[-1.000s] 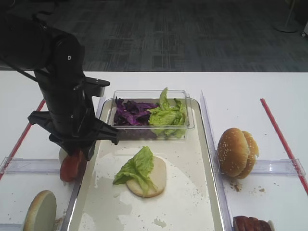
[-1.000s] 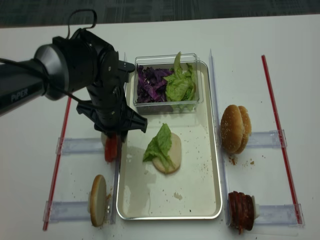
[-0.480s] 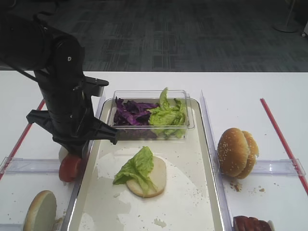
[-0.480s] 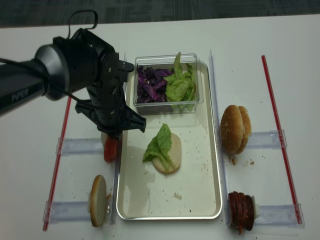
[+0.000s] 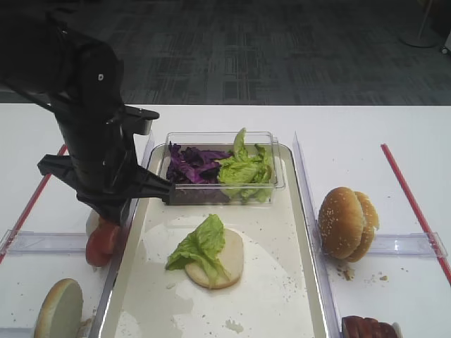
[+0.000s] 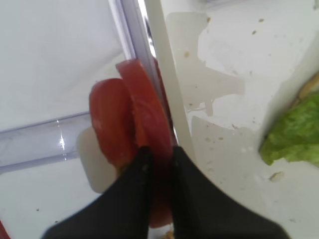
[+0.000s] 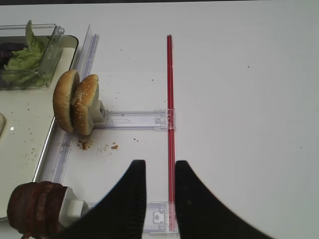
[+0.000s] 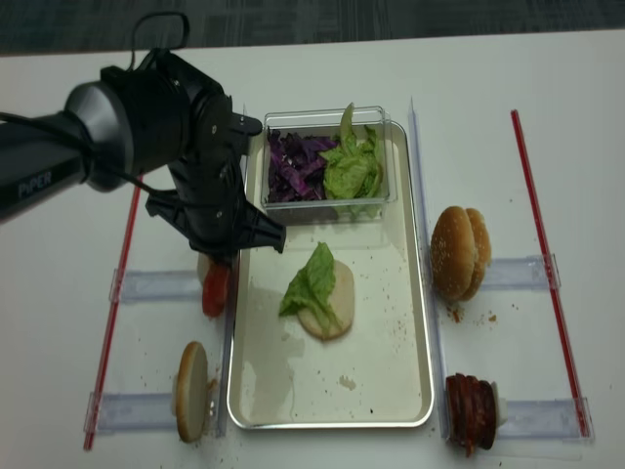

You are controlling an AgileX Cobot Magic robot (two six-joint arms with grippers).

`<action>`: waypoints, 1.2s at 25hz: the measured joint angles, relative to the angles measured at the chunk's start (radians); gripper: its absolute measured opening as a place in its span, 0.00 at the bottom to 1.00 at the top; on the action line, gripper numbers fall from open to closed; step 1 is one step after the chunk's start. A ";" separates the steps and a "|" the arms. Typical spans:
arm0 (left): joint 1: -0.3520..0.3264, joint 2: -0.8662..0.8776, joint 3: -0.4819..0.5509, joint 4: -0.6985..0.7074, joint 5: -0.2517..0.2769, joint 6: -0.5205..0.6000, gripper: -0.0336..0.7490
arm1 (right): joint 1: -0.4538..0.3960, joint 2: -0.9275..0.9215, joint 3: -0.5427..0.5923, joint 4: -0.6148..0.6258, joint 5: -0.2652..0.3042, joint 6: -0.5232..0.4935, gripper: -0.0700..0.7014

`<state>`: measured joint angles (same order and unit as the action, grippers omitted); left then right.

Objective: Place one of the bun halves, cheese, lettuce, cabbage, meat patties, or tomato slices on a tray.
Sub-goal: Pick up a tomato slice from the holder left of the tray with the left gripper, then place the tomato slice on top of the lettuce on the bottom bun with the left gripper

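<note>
A tomato slice (image 6: 149, 144) is clamped by the left gripper (image 6: 158, 164) beside the tray (image 6: 169, 99); lifting and carrying over the rim is required next.

A white desk (image 5: 211, 116) fills the lower part of both high views, smooth and evenly lit, with only soft shadows on it. Beyond its far edge lies a dark grey carpeted floor (image 5: 282, 49) patterned in blocks of fine lines. At the top right corner of the floor stands a pale round base with an upright pole (image 5: 423, 32), cut off by the frame.
</note>
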<state>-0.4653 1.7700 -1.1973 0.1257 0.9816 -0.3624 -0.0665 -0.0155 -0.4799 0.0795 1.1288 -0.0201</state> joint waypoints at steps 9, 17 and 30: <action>0.000 -0.085 -0.031 0.000 0.036 0.002 0.11 | 0.000 0.000 0.000 0.000 0.000 0.000 0.34; 0.000 -0.086 -0.031 -0.196 0.052 0.182 0.11 | 0.000 0.000 0.000 0.000 0.000 0.000 0.34; 0.000 -0.086 -0.031 -0.760 0.073 0.623 0.11 | 0.000 0.000 0.000 0.000 0.000 0.000 0.34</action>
<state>-0.4653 1.6836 -1.2278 -0.6342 1.0544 0.2602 -0.0665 -0.0155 -0.4799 0.0792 1.1288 -0.0201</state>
